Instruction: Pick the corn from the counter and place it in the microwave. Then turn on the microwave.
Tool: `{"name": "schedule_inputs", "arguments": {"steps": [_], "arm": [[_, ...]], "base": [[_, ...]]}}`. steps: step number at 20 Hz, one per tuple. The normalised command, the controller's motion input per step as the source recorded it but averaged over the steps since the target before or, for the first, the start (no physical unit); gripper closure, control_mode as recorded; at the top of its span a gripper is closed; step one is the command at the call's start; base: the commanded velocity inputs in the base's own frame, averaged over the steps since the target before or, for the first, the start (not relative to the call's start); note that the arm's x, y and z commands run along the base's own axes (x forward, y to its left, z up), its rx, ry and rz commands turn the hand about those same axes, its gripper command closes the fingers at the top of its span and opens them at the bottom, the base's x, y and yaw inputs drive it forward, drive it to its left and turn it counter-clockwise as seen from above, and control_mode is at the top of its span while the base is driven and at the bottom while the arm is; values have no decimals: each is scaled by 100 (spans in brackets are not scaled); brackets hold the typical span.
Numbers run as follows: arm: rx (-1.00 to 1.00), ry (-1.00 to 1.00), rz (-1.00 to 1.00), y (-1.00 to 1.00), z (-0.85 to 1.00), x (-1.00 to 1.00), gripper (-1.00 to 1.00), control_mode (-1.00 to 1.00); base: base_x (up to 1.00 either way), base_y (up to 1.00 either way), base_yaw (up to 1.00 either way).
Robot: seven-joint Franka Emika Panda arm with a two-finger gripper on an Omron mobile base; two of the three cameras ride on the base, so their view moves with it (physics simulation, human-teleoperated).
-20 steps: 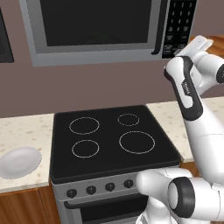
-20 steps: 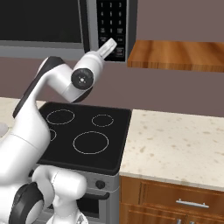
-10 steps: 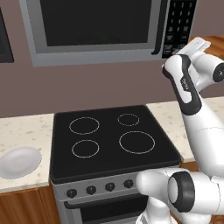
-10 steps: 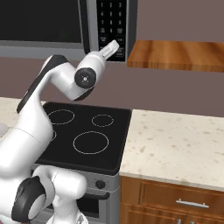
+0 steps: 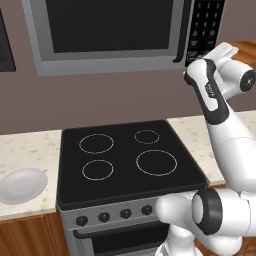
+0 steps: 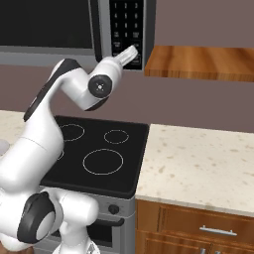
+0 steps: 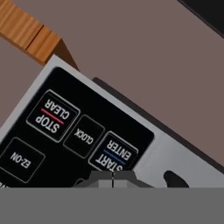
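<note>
Three views, entered in order.

Left base view. Microwave [image 5: 107,35]: grey box mounted above the black stovetop [image 5: 127,160], door shut, dark window, keypad panel [image 5: 205,27] at its right end. Arm: raised from lower right, wrist bent up toward the keypad's lower edge. White plate [image 5: 22,185] on the counter [image 5: 27,150] at left, bare. Corn: not on any visible stretch of counter; with the door closed, judged to be inside the microwave already, though the dark window does not let me confirm it.

Right base view. Gripper [image 6: 130,53]: white hand angled up and right, its tip at the bottom of the keypad panel, touching or just short of it; which, I cannot tell. Wooden shelf [image 6: 201,62] just beside the microwave at right. Speckled counter right of the stovetop carries nothing.

Hand view. Keypad seen close and rolled. START/ENTER button [image 7: 113,155] directly ahead of the two dark fingertips, which sit pressed together with nothing between them. STOP/CLEAR button [image 7: 52,116] and CLOCK button [image 7: 84,136] to the left of it.

Step in hand, as judged: the second, turning the microwave on. Next move calls for a short straight push along the hand's axis onto START/ENTER, keeping the closed tips centred so they do not stray onto CLOCK.
</note>
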Motion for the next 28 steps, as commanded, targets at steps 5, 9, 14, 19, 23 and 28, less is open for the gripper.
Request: {"name": "schedule_inputs", "arguments": {"steps": [5, 9, 14, 19, 23, 28], "arm": [[2, 0, 0, 0, 0, 21, 100, -100], [3, 0, 0, -2, 0, 22, 100, -100], [3, 1, 0, 0, 0, 25, 100, -100], [4, 2, 0, -2, 0, 27, 100, -100], [4, 2, 0, -3, 0, 25, 100, -100], [2, 0, 0, -1, 0, 7, 100, -100]], "base": [[0, 0, 0], [0, 0, 0], [0, 0, 0], [0, 0, 0], [0, 0, 0], [0, 0, 0]]}}
